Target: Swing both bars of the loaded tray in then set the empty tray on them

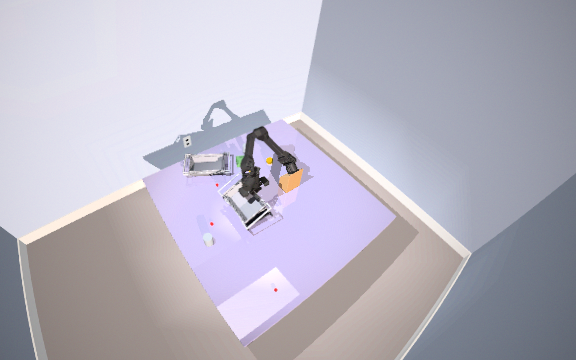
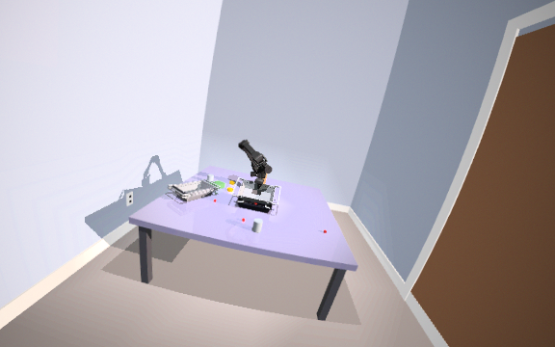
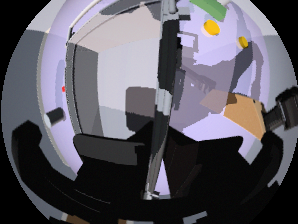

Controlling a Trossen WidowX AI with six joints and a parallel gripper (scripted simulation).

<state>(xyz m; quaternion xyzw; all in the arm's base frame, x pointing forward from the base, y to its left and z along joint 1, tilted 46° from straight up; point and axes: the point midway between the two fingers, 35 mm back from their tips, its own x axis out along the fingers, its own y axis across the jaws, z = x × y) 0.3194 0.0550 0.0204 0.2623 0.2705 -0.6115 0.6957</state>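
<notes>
The loaded tray (image 1: 208, 164) (image 2: 192, 190) with pale blocks stands at the back left of the table; how its wire bars lie is too small to tell. The empty tray (image 1: 254, 211) (image 2: 269, 194) (image 3: 109, 76) lies nearer the arm's base, low over the purple table (image 1: 318, 225) (image 2: 297, 236). My gripper (image 1: 249, 194) (image 2: 257, 190) (image 3: 156, 124) reaches down onto the empty tray's back end and is shut on its thin end wall, which runs upright between the fingers in the wrist view. I cannot tell whether the tray touches the table.
An orange box (image 1: 291, 180) (image 3: 245, 116), a yellow object (image 1: 269, 160) (image 3: 210, 27) and a green block (image 1: 239, 160) (image 3: 209, 6) sit behind the empty tray. A small white cylinder (image 1: 208, 240) (image 2: 257, 226) stands in front. Small red dots mark the table.
</notes>
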